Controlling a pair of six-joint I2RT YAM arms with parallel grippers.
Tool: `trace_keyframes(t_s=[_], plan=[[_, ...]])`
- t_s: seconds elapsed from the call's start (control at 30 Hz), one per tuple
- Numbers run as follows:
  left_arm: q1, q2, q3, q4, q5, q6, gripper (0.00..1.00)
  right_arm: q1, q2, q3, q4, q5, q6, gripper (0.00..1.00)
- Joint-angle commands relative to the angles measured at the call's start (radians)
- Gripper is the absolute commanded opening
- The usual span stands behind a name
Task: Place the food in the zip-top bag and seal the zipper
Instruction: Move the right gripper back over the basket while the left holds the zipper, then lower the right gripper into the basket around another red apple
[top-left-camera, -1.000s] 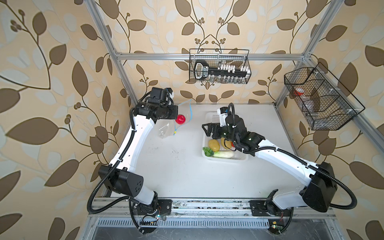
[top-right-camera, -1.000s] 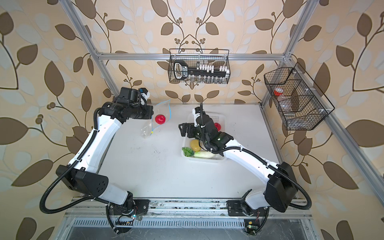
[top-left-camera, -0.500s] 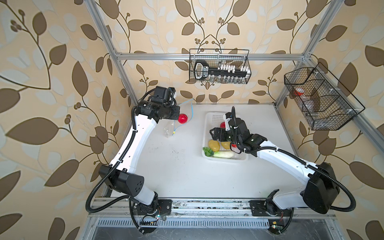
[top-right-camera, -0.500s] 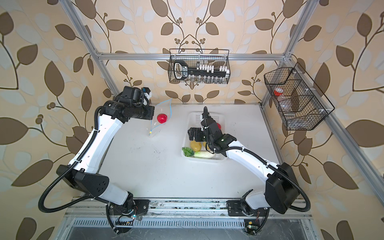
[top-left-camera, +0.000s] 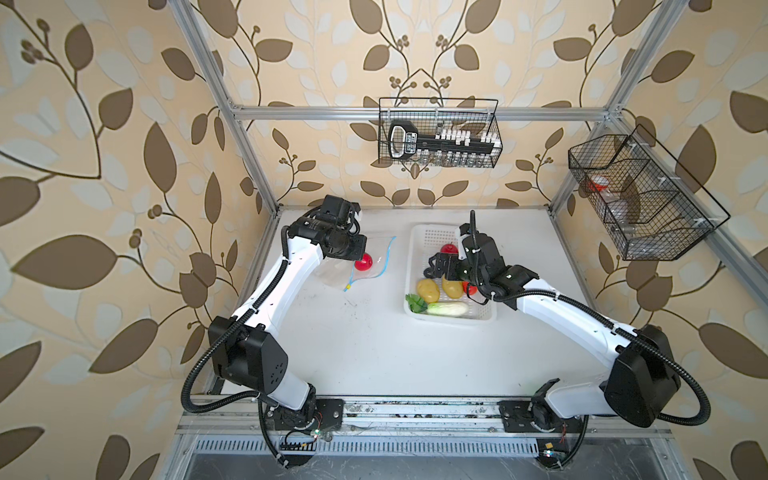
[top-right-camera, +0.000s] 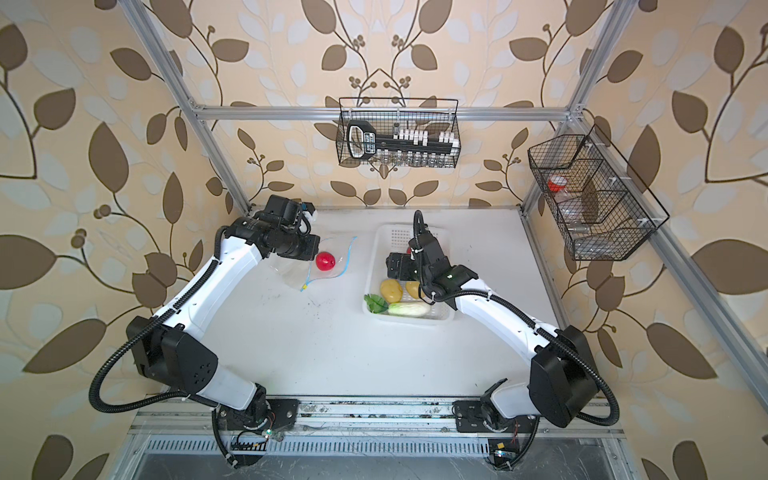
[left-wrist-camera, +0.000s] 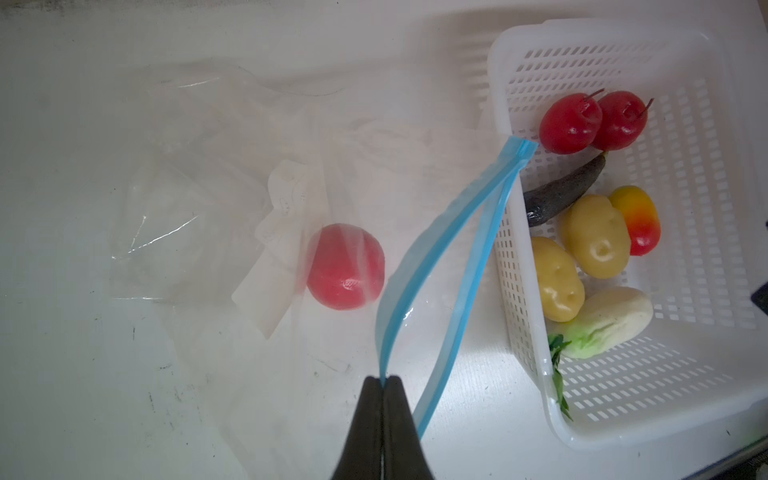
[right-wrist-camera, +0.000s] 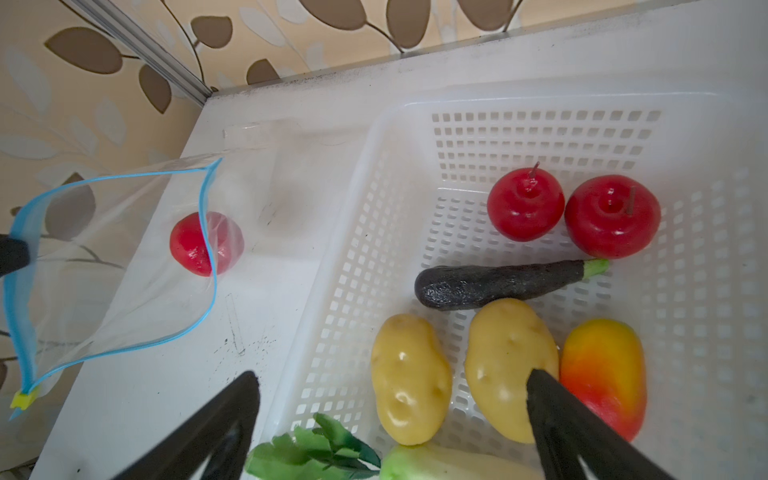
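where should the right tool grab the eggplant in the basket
Probably from above, pinching the eggplant across its narrow width near the dark blunt end: it lies flat, and the apples and a potato crowd the rest of it.

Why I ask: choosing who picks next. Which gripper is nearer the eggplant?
Right. The right gripper hangs open over the basket, close to the eggplant; the left gripper is outside the basket, shut on the zip-top bag's zipper.
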Motion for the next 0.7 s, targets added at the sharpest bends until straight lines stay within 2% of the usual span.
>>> trace_keyframes(t_s=[0.0,0.23,0.37,0.57,0.67], plan=[[0.0,-0.042,0.117,-0.03,0.029,-0.004,0.0,-0.016,0.025,0.013,-0.036,0.035,-0.021,1.0],[0.0,-0.068,0.089,-0.021,0.043,0.004,0.0,-0.041,0.085,0.058,-0.062,0.066,-0.045,1.0],[0.0,-0.121,0.024,0.02,0.137,0.006,0.0,-0.049,0.127,0.07,-0.053,0.097,-0.049,1.0],[0.001,-0.13,-0.022,0.06,0.096,0.05,0.0,-0.063,0.211,0.107,-0.042,0.095,-0.062,0.98],[0.001,-0.132,-0.046,0.065,0.141,0.05,0.0,-0.074,0.252,0.136,-0.037,0.087,-0.06,0.97]])
